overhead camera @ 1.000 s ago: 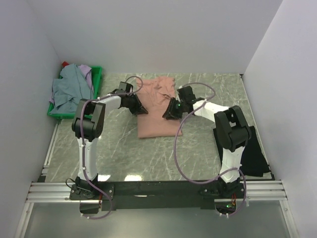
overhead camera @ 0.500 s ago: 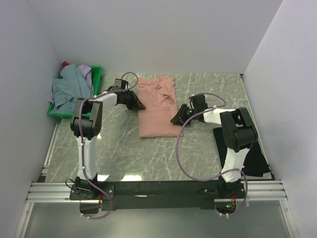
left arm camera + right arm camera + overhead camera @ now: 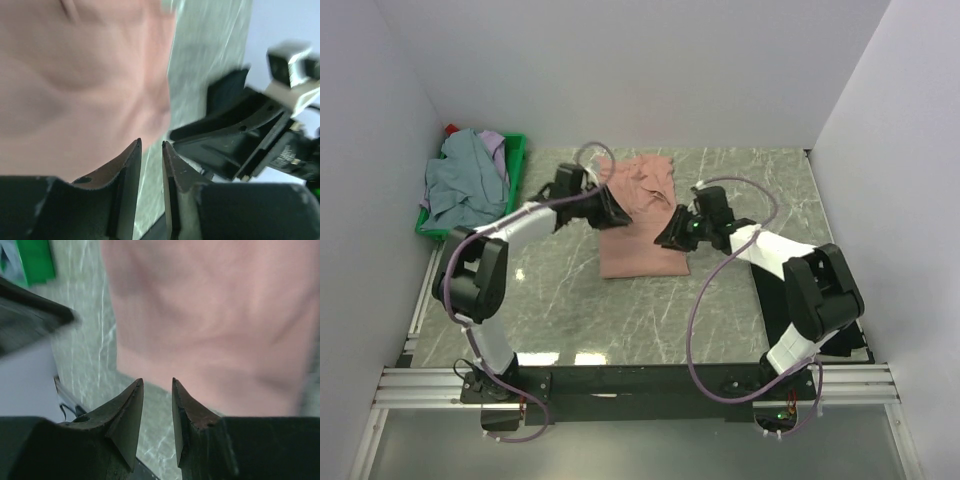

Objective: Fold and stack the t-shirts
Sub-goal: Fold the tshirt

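A salmon-pink t-shirt (image 3: 636, 215) lies folded into a long rectangle on the marble table, wrinkled at its far end. My left gripper (image 3: 611, 212) hovers at the shirt's left edge, open, with nothing between its fingers. In the left wrist view the pink t-shirt (image 3: 75, 75) fills the upper left beyond the left gripper (image 3: 151, 142). My right gripper (image 3: 670, 238) is at the shirt's right edge, open and empty. Its wrist view shows the pink t-shirt (image 3: 210, 315) just ahead of the right gripper (image 3: 157, 381). A black t-shirt (image 3: 848, 330) lies flat at the right, partly under the right arm.
A green crate (image 3: 517, 150) stands at the far left, holding a grey-blue t-shirt (image 3: 460, 185) and a lavender one (image 3: 495, 148). White walls close in the table on three sides. The right arm (image 3: 240, 140) shows in the left wrist view, close across the shirt.
Both arms have shifted and now stretch higher over the table. The left gripper moved slightly right onto the shirt's left edge and its jaws parted. The right gripper rose at the right edge.
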Robot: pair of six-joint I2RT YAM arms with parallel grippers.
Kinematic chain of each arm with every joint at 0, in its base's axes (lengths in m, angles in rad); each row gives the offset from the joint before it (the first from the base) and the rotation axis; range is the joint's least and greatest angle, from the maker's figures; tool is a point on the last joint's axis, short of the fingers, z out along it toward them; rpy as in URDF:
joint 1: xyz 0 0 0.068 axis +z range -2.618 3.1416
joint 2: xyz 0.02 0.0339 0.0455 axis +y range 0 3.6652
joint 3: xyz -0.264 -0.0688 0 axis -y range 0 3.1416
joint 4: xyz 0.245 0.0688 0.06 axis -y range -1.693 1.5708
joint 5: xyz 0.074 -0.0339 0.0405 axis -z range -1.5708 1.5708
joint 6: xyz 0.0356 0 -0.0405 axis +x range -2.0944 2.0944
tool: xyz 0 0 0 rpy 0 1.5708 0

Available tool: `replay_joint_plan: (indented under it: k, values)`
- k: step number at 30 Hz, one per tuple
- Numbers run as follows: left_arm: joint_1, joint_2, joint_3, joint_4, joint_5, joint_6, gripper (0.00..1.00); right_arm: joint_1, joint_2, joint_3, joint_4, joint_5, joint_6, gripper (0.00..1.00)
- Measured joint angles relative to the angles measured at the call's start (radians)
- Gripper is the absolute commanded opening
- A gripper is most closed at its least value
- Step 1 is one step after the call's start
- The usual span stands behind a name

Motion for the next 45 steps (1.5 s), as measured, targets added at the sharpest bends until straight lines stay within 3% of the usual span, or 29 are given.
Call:
replay_joint_plan:
  k: [6,15,21,27,34,39,45]
  values:
    - [-0.128,0.042,-0.160,0.065,0.001,-0.037,0.25,0.085,0.098,-0.024,0.040,-0.010,0.027,0.36]
    - [-0.126,0.060,-0.300,0.112,-0.031,-0.069,0.24,-0.023,0.098,-0.205,0.163,-0.085,0.064,0.35]
    - [-0.108,0.002,-0.326,0.082,-0.050,-0.058,0.31,-0.121,0.021,-0.326,0.220,-0.140,0.078,0.36]
    - [-0.039,-0.134,-0.352,0.014,-0.075,-0.031,0.43,-0.160,-0.097,-0.371,0.130,-0.091,0.041,0.38]
    - [-0.025,-0.277,-0.452,-0.024,-0.114,-0.013,0.62,-0.164,-0.228,-0.375,0.007,0.014,-0.027,0.51]
    - [-0.058,-0.293,-0.557,-0.021,-0.129,-0.028,0.63,-0.164,-0.230,-0.355,-0.048,0.099,-0.080,0.53]
    - [-0.085,-0.245,-0.566,0.048,-0.130,-0.071,0.58,-0.164,-0.149,-0.322,-0.038,0.120,-0.099,0.52]
